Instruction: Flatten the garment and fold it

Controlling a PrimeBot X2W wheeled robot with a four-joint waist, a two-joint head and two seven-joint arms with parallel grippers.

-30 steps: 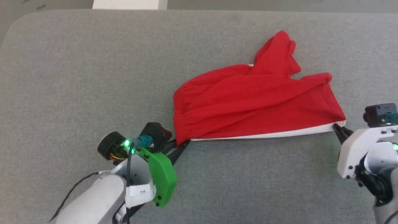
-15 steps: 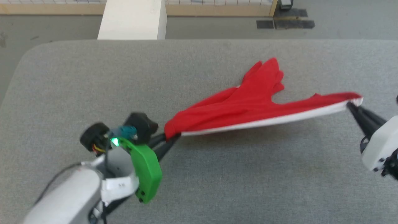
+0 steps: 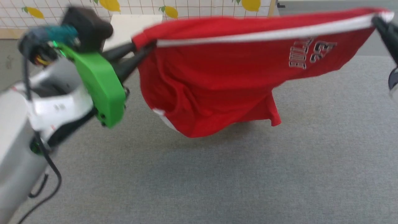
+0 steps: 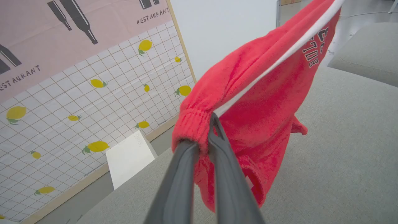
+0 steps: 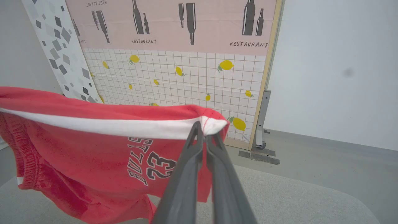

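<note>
The garment is a pair of red shorts with a white side stripe and a printed number. It hangs in the air above the grey padded table, stretched between both grippers. My left gripper is shut on the gathered waistband corner at the upper left of the head view. At the upper right, my right gripper is shut on the white-trimmed hem corner. The lower leg of the garment droops toward the table surface.
Behind the table stands a tiled wall panel with lemon prints and a pink restaurant poster. A white block sits on the floor beyond the table's far edge. A second grey cushion lies off to the side.
Both grippers have lifted the garment off the table and now hold it stretched high in the air. The head camera has tilted up, so the back wall shows.
</note>
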